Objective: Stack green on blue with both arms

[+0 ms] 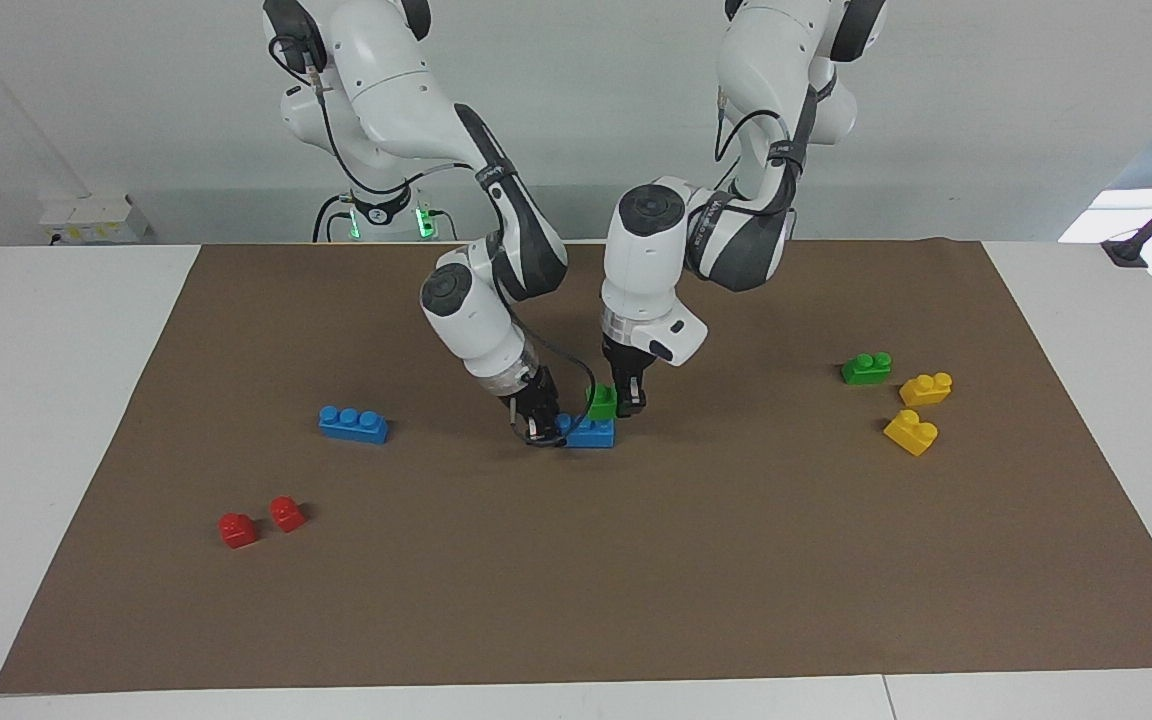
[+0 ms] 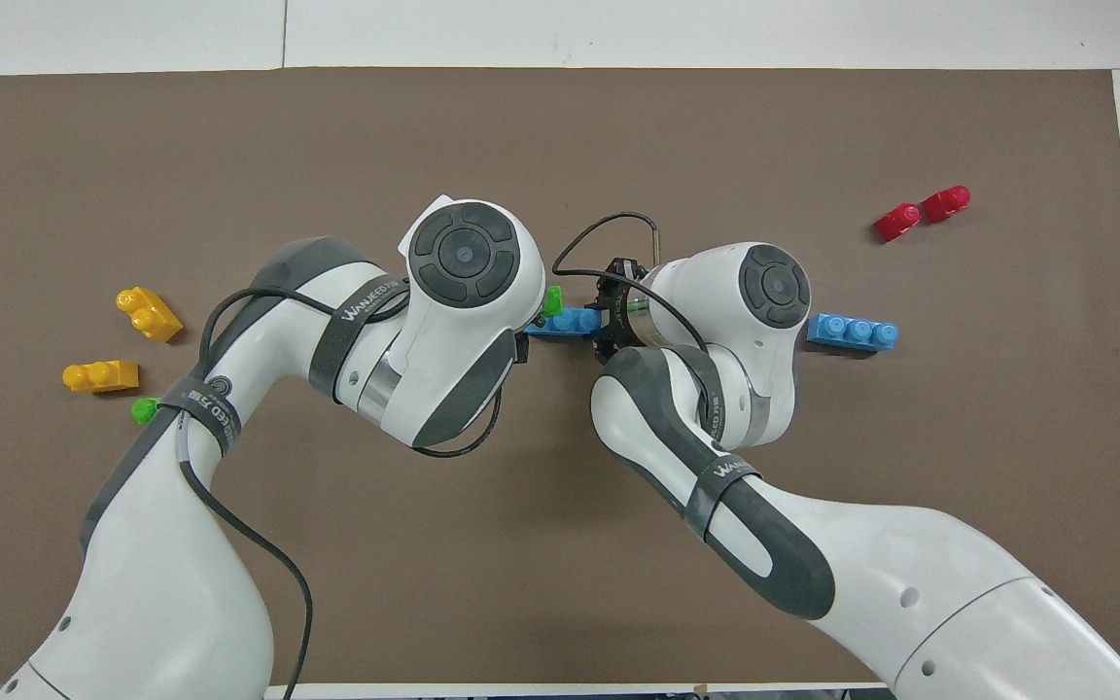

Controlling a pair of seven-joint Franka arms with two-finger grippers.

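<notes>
A blue three-stud brick lies at the middle of the brown mat. My right gripper is shut on the end of it that points toward the right arm's end of the table. My left gripper is shut on a green two-stud brick and holds it in the air above the blue brick's other end. In the overhead view the blue brick and a corner of the green brick show between the two wrists. My right gripper shows there, and my left gripper is hidden under its wrist.
A second blue brick and two red bricks lie toward the right arm's end. A second green brick and two yellow bricks lie toward the left arm's end.
</notes>
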